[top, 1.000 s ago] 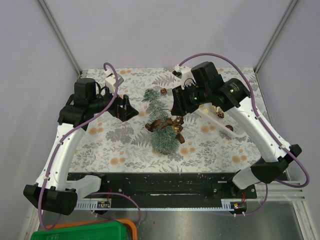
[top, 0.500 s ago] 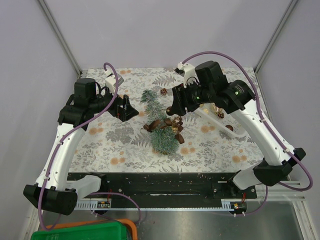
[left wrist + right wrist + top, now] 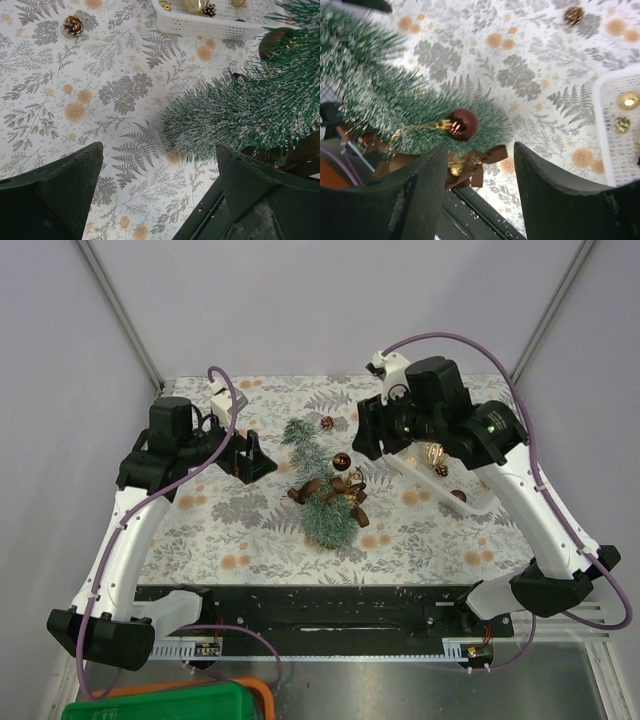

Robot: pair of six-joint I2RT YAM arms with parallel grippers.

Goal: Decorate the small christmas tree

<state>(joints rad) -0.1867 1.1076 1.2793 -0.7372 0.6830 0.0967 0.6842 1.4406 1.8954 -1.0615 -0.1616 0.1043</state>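
Hanging over the fern-print cloth [image 3: 200,530] on the left, the left gripper [image 3: 252,458] has its jaws wide apart with nothing between them, near the tree's tip. Mid-table, the tree [image 3: 322,510] lies on its side, tip pointing far-left and wide end toward the arms. A dark red bauble [image 3: 462,123] sits on its bristles, with brown bows [image 3: 347,487] just beside it. Above them the right gripper [image 3: 480,147] has its jaws apart and empty. A pine cone [image 3: 327,423] lies beyond the tree, and a white basket [image 3: 472,502] holding ornaments stands at the right
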